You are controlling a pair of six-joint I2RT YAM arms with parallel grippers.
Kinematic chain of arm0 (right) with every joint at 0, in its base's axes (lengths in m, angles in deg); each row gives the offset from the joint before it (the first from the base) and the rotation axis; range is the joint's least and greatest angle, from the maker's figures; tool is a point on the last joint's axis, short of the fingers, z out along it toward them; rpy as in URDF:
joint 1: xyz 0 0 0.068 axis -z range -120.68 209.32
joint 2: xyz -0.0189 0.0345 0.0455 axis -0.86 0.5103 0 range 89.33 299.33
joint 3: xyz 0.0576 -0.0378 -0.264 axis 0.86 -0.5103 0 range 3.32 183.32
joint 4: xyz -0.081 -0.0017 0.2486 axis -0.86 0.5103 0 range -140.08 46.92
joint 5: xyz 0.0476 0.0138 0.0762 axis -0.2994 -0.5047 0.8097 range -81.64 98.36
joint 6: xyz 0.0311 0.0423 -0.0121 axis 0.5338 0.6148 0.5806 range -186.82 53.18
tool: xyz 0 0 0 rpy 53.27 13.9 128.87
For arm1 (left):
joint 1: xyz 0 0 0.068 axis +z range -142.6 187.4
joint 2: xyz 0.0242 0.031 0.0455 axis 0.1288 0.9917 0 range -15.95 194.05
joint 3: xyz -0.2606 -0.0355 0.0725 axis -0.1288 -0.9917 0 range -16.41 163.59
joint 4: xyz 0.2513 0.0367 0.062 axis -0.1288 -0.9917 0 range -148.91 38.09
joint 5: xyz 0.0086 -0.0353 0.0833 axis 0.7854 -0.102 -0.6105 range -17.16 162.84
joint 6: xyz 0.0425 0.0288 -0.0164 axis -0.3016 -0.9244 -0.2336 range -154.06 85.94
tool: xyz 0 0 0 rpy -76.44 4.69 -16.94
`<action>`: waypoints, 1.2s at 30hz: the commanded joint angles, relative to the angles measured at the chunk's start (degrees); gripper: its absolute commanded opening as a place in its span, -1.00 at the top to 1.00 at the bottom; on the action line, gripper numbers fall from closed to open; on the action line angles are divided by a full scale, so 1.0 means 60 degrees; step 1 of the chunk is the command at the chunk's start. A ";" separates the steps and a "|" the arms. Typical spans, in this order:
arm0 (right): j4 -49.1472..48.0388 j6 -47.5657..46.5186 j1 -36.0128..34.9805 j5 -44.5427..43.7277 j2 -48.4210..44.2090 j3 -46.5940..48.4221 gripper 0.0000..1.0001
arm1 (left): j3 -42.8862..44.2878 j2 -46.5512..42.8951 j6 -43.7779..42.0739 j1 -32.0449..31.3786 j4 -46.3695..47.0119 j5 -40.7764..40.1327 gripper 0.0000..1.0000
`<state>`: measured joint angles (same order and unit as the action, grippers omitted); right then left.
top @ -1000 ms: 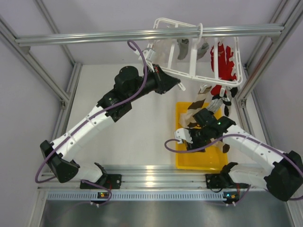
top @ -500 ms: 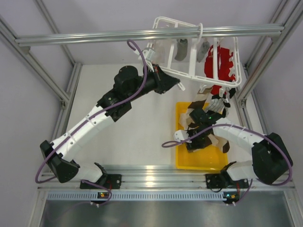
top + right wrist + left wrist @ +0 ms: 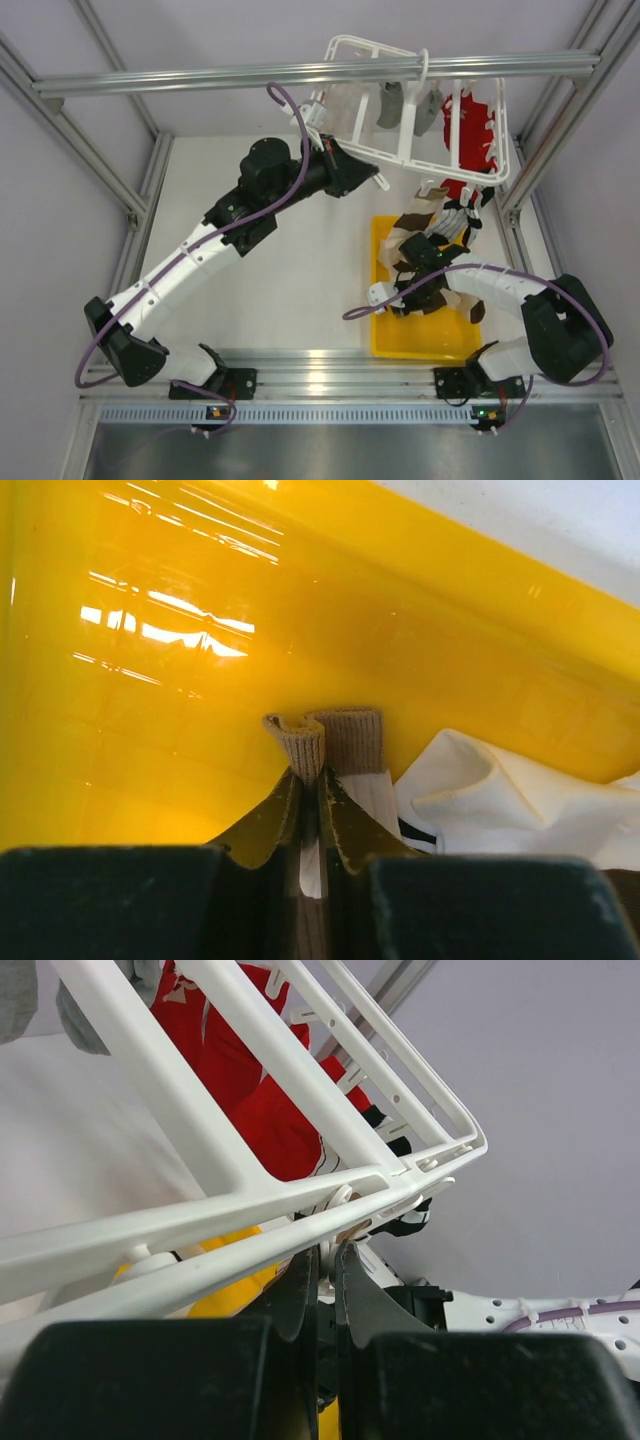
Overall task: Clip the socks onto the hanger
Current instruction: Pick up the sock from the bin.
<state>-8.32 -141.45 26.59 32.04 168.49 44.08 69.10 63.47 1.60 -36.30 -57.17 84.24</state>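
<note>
The white hanger (image 3: pixel 420 155) hangs from the top rail, with grey socks (image 3: pixel 388 100) and a striped sock (image 3: pixel 465 215) clipped on. My left gripper (image 3: pixel 378 182) is at its near left corner, shut on a small white clip (image 3: pixel 340 1198) under the frame bars (image 3: pixel 200 1110); the left gripper (image 3: pixel 327 1260) shows only a thin gap. More cream and brown socks (image 3: pixel 415 225) lie in the yellow tray (image 3: pixel 385 335). Down in the tray, my right gripper (image 3: pixel 312 780) is shut on a sock's brown ribbed cuff (image 3: pixel 350 742). From above, the right gripper's black body is plainly visible.
A red garment (image 3: pixel 472 130) with white marks hangs on the hanger's right side, also behind the bars (image 3: pixel 250 1080). A white sock (image 3: pixel 500 790) lies beside the gripped cuff. The tray wall (image 3: pixel 200 680) rises close ahead of the right fingers. Metal posts frame the table.
My right gripper has moved left and down into the tray and closed from open onto the sock's cuff. The left arm has stayed at the hanger, still shut.
</note>
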 commanded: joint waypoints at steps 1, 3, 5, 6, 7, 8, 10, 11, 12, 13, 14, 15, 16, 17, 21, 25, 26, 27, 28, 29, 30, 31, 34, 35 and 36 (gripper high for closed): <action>0.0114 -0.0159 0.0108 0.0242 -0.0358 0.0121 0.89 | 0.0162 -0.0053 0.0004 0.0106 0.0188 -0.0069 1.00; 0.0436 -0.0130 0.0108 0.0315 -0.0623 0.0253 1.00 | 0.0162 -0.0024 0.0019 0.0121 0.0202 -0.0040 1.00; 0.0686 -0.0043 0.0123 0.0374 -0.1091 0.0356 1.00 | 0.0147 -0.0038 0.0033 0.0121 0.0202 -0.0039 1.00; 0.0977 0.0001 0.0152 0.0418 -0.1296 0.0429 1.00 | 0.0147 -0.0038 0.0048 0.0121 0.0202 -0.0025 1.00; 0.1139 0.0060 0.0181 0.0578 -0.1704 0.0589 1.00 | 0.0147 -0.0023 0.0048 0.0121 0.0202 -0.0039 1.00; 0.1315 0.0206 0.0225 0.0681 -0.1911 0.0707 1.00 | 0.0147 -0.0023 0.0062 0.0135 0.0188 -0.0039 1.00; 0.1797 0.0440 0.0284 0.1031 -0.2655 0.1043 1.00 | 0.0161 -0.0038 0.0063 0.0135 0.0202 -0.0025 1.00; 0.1916 0.0804 0.0313 0.1149 -0.2936 0.1146 1.00 | 0.0176 -0.0023 0.0077 0.0135 0.0202 -0.0025 1.00; 0.1975 0.0996 0.0314 0.1267 -0.3214 0.1263 1.00 | 0.0191 -0.0038 0.0092 0.0150 0.0202 -0.0010 1.00; 0.1903 0.1274 0.0314 0.1500 -0.3782 0.1424 1.00 | 0.0191 -0.0023 0.0121 0.0150 0.0217 0.0004 1.00; 0.1758 0.2045 0.0299 0.1589 -0.4093 0.1484 1.00 | 0.0205 -0.0009 0.0136 0.0150 0.0217 0.0005 1.00; 0.1553 0.2473 0.0313 0.1648 -0.4386 0.1499 1.00 | 0.0220 0.0006 0.0165 0.0136 0.0231 0.0019 1.00; 0.1145 0.2825 0.0314 0.1736 -0.4940 0.1571 1.00 | 0.0220 0.0035 0.0209 0.0150 0.0246 0.0019 1.00; 0.0996 0.3482 0.0314 0.1795 -0.5192 0.1616 1.00 | 0.0235 0.0021 0.0209 0.0150 0.0261 0.0034 1.00; -0.0336 0.5593 0.0314 0.2029 -0.6087 0.1865 1.00 | 0.0264 0.0079 0.0238 0.0150 0.0246 0.0063 1.00; -0.2326 0.7776 0.0314 0.1928 -0.6818 0.1734 1.00 | 0.0308 0.0079 0.0268 0.0136 0.0246 0.0165 1.00; -0.2679 0.8375 0.0314 0.2000 -0.6907 0.1690 1.00 | 0.0308 0.0065 0.0282 0.0150 0.0261 0.0180 1.00; -0.3161 0.8569 0.0314 0.2160 -0.6966 0.1675 1.00 | 0.0293 0.0065 0.0282 0.0150 0.0261 0.0180 1.00; -0.3296 0.8760 0.0314 0.2611 -0.6923 0.1733 1.00 | 0.0279 0.0050 0.0268 0.0150 0.0261 0.0195 1.00; -0.3385 0.9168 0.0314 0.2818 -0.6850 0.1791 1.00 | 0.0221 0.0021 0.0253 0.0150 0.0275 0.0209 1.00; -0.3443 0.9375 0.0314 0.2937 -0.6748 0.1879 1.00 | 0.0191 -0.0008 0.0253 0.0150 0.0276 0.0239 1.00; -0.3429 0.9536 0.0314 0.3170 -0.6530 0.2054 1.00 | 0.0147 -0.0023 0.0239 0.0165 0.0276 0.0253 1.00; -0.3429 1.0050 0.0401 0.3463 -0.6148 0.2362 1.00 | 0.0001 -0.0126 0.0238 0.0208 0.0319 0.0414 1.00; -0.3429 1.0239 0.0517 0.3581 -0.6031 0.2436 1.00 | -0.0058 -0.0155 0.0238 0.0238 0.0348 0.0458 1.00; -0.3444 1.0343 0.0591 0.3669 -0.5942 0.2523 1.00 | -0.0073 -0.0155 0.0238 0.0252 0.0378 0.0531 1.00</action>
<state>-24.78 -85.61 28.58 49.79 131.26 55.55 69.08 63.47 2.49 -35.47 -57.15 86.14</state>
